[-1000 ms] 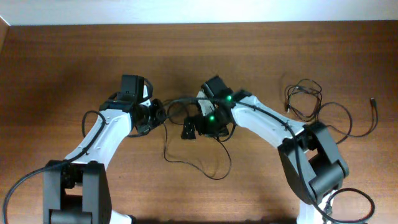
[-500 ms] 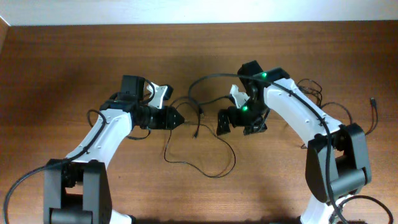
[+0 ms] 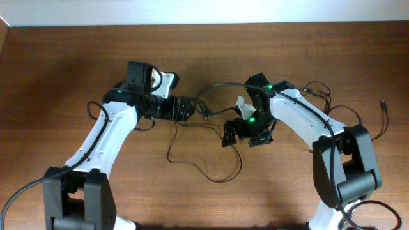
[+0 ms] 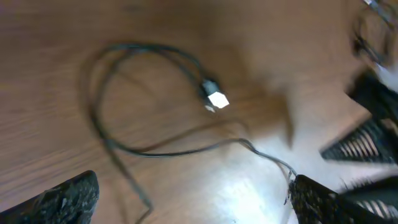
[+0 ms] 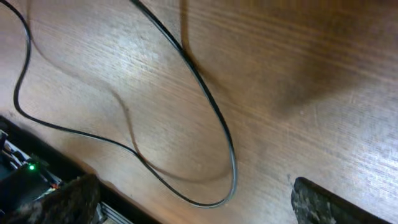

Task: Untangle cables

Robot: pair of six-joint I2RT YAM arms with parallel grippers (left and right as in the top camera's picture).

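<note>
Black cables [image 4: 210, 94]; left hand [image 3: 184, 108] wide (formerly shut)

Black cables [image 5: 231, 155], brown counter [image 3: 64, 70]
Counter streaked with reddish wood grain; one plug [image 4: 217, 99] silver-white; arms [image 3: 102, 137] white with black joints, green lights [image 3: 269, 85].

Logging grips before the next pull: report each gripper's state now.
Left gripper: open, holding nothing.
Right gripper: open, holding nothing.
</note>
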